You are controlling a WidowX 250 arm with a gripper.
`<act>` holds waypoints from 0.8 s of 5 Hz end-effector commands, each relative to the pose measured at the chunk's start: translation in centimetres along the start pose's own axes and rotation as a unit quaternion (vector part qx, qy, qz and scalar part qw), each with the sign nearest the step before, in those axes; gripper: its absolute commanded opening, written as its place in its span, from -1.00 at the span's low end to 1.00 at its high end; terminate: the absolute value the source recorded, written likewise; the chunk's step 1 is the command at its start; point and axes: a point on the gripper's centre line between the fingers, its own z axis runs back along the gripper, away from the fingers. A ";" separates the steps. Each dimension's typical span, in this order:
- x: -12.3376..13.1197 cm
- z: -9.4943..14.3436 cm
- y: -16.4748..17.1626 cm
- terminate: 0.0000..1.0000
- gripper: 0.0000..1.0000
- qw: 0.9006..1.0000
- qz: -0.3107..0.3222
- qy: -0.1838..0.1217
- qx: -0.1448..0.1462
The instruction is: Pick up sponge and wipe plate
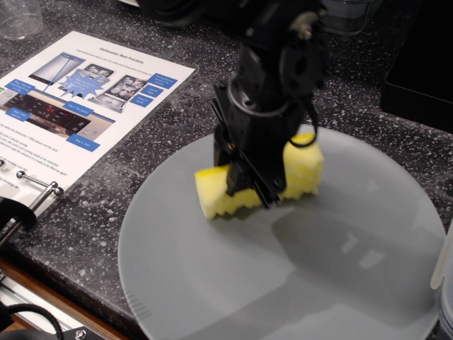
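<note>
The large pale-grey round plate (212, 283) lies flat on the dark speckled counter and fills the lower right of the view. My black gripper (249, 190) comes down from above and is shut on the bright yellow sponge (216, 194), gripping it across its middle. The sponge's bumpy lower edge is down at the plate's surface in the plate's upper middle part, apparently touching it. The sponge's ends stick out to the left and right of the jaws.
A printed instruction sheet in a ring binder (64, 106) lies on the counter to the left. A clear glass (20, 18) stands at the top left. A black appliance (425, 57) is at the top right. A clear container edge (444, 276) shows at the right.
</note>
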 end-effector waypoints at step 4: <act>1.0 4.2 -9.1 -1.00 -1.00 0.998 -0.005 -0.006 -0.067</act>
